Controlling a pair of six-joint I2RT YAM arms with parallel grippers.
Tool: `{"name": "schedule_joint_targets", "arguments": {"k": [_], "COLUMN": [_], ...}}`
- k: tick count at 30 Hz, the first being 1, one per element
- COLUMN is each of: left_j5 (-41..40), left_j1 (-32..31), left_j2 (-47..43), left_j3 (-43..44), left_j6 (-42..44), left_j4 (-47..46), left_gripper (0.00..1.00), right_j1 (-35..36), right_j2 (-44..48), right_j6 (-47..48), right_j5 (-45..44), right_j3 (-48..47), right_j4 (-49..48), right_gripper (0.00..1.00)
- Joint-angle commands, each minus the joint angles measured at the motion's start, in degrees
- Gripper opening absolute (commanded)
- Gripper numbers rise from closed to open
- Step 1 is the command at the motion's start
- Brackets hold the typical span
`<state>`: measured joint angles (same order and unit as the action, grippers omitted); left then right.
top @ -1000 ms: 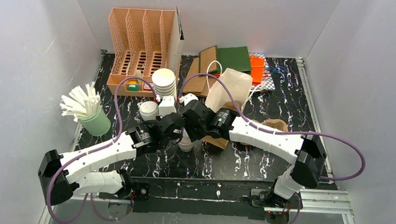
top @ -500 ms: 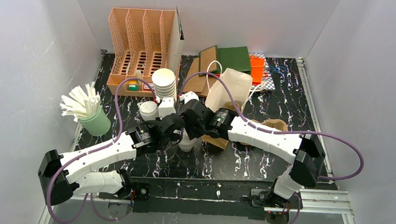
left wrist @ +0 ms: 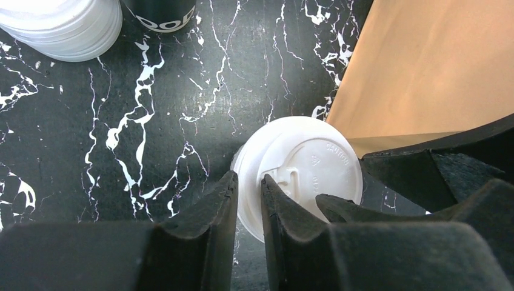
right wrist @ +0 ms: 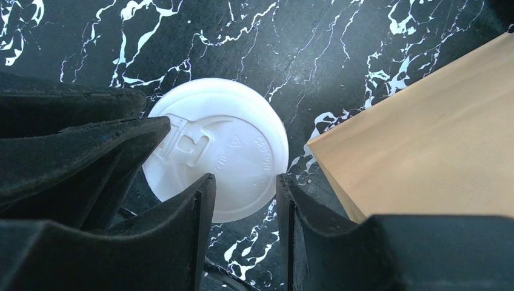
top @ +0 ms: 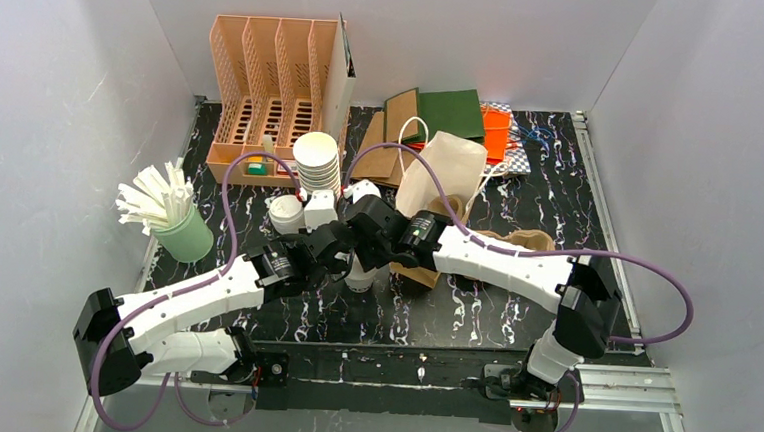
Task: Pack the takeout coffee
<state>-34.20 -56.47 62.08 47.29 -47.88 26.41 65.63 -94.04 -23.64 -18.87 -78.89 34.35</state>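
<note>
Cup (top: pixel 358 277), top view: upright mid-table, just left of brown paper bag (top: pixel 416 274), under both wrists.
Left wrist, left gripper (left wrist: pixel 248 203): jaws nearly together, rim of the smooth moulded plastic lid (left wrist: pixel 303 170) between them; whether it truly grips, cannot tell.
Right wrist, right gripper (right wrist: pixel 242 194): jaws parted, straddling the lid's edge, holding nothing.
Advice: let one gripper back off; grasp the paper wall, since the thin lid may pop.
Surfaces: glossy marbled table (right wrist: pixel 339 54), matte kraft bag.
</note>
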Motion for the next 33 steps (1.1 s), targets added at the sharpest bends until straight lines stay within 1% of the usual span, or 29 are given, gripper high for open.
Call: {"name": "schedule_joint_targets", "arguments": {"k": [1, 4, 9, 17, 23, 24, 26, 27, 28, 33], "left_j5": [-3.3, -3.1, -2.1, -1.9, -1.9, -1.9, -1.3, -0.9, -0.4, 2.8], "left_j1": [-0.2, -0.2, -0.3, -0.2, -0.1, 0.1, 0.6, 0.9, 1.2, 2.9], "left_j2": [-1.0, -1.6, -3.4, -6.3, -7.1, -7.6, -8.6, -9.2, -9.7, -11.7], "left_j3": [-0.4, 0.1, 0.8, 1.0, 1.2, 0.9, 0.0, -0.5, -1.1, -4.7], "left_j6": [-1.1, -1.0, -0.8, -1.0, -1.5, -1.8, -2.1, -2.2, -2.5, -3.7], "left_j4": [1.4, 1.9, 3.1, 4.4, 6.0, 6.0, 5.4, 5.0, 4.6, 1.5], "left_gripper": [0.22, 0.26, 0.26, 0.28, 0.26, 0.25, 0.25, 0.24, 0.24, 0.23], "right_j1": [0.1, 0.1, 0.1, 0.1, 0.0, 0.0, 0.0, 0.0, 0.0, 0.0], "right_j2": [-0.7, -0.6, 0.3, 0.9, 2.3, 2.5, 2.3, 2.0, 1.7, 1.0], "right_j6": [0.1, 0.1, 0.8, 1.8, 3.0, 2.9, 2.6, 2.2, 1.9, 0.8], "right_j5": [0.6, 1.4, 1.9, 2.8, 2.3, 2.3, 3.2, 3.9, 4.1, 4.6], "right_j3": [0.4, 0.4, 0.3, -0.9, -1.3, -1.7, -2.7, -3.2, -3.6, -4.1], "right_j4": [-1.6, -1.6, -2.2, -1.9, -1.7, -1.5, -1.1, -0.9, -0.6, -1.4], "right_gripper": [0.5, 0.5, 0.51, 0.57, 0.71, 0.75, 0.9, 0.95, 0.98, 0.98]}}
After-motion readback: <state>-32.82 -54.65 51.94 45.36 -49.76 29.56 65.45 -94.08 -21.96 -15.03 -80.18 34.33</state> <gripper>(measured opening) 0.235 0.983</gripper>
